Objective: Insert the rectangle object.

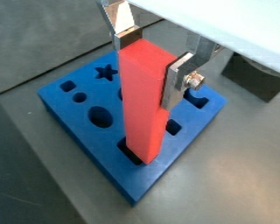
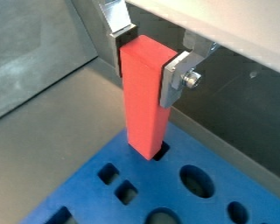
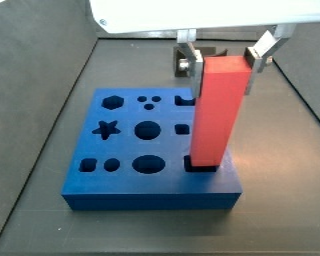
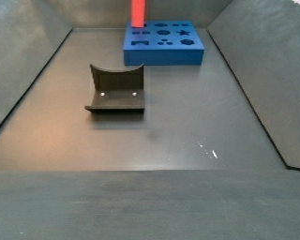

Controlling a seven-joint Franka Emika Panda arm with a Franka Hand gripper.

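The red-orange rectangle object (image 3: 216, 110) stands upright with its lower end just above a slot at the edge of the blue board (image 3: 129, 150). It also shows in both wrist views (image 1: 143, 105) (image 2: 146, 96) and, cut off by the frame's edge, in a side view (image 4: 136, 11). My gripper (image 3: 226, 58) is above the board, with its silver fingers (image 1: 175, 79) (image 2: 174, 77) closed on the block's upper end from two sides. The block's foot is in view above the slot.
The blue board (image 4: 165, 44) has several shaped holes, among them a star (image 1: 105, 73), circles and squares. The dark fixture (image 4: 115, 91) stands on the grey floor nearer the middle. Dark walls surround the floor.
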